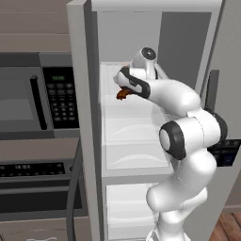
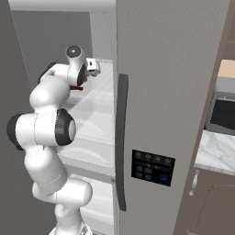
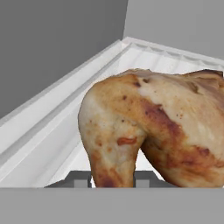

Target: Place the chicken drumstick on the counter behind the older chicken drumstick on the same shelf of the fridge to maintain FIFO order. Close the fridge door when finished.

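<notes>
From the left base view I see my arm reaching into the open fridge, the hand over the upper shelf, with a dark reddish-brown piece, the older chicken drumstick, just under it. A microwave sits to the left.

In the right base view the hand is above that shelf, beside the dispenser door.

In the hand view the chicken drumstick sits between the fingertips, gripped, above the shelf.
</notes>
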### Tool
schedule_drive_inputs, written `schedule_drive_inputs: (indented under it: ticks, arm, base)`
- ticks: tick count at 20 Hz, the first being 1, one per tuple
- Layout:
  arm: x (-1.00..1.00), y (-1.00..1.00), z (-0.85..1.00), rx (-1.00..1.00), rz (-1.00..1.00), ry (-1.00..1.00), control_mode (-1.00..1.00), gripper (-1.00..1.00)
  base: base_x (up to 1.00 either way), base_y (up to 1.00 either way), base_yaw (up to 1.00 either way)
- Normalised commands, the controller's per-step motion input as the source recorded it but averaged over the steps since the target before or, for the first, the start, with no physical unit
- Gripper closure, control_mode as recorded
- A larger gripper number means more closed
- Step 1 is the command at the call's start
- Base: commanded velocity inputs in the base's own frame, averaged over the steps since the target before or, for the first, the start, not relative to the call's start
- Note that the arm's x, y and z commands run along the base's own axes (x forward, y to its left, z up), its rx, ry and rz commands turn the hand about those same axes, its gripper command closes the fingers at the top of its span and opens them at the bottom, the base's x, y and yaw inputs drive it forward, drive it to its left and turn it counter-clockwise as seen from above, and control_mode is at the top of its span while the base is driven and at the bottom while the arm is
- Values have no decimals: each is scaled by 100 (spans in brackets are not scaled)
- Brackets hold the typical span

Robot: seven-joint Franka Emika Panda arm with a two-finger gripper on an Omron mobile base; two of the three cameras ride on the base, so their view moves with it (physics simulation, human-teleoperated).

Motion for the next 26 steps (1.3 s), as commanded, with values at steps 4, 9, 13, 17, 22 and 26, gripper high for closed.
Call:
schedule_drive_inputs:
  ticks: [4, 9, 13, 17, 22, 26]
  arm:
    - [87, 4, -12, 0, 0, 15, -100, 100]
    - [71, 3, -36, 0, 0, 11, -100, 100]
    - [63, 6, -50, -1, 0, 12, -100, 100]
    - [32, 12, -73, -6, 0, 8, -100, 100]
    - [-8, 22, -99, -15, 0, -2, -100, -100]
    - [-2, 11, -68, -7, 0, -5, -100, -100]
  base:
    - [0, 0, 0]
    - [0, 0, 0]
    - [0, 0, 0]
    - [0, 0, 0]
    - [0, 0, 0]
    - [0, 0, 0]
